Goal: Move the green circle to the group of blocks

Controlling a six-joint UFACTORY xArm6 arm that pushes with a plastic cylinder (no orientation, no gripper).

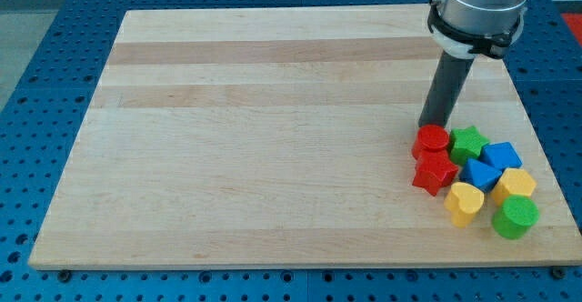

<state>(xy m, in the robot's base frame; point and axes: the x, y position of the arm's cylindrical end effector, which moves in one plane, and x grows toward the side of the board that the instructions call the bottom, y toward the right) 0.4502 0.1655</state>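
Note:
The green circle sits at the lower right of the board, touching the bottom right edge of the cluster. The cluster holds a red circle, a red star, a green star, a blue block, a blue triangle-like block, a yellow block and a yellow heart. My tip stands just above the red circle, at the cluster's upper left, far from the green circle.
The wooden board lies on a blue perforated table. The cluster is close to the board's right edge and bottom right corner. The arm's grey body hangs over the upper right.

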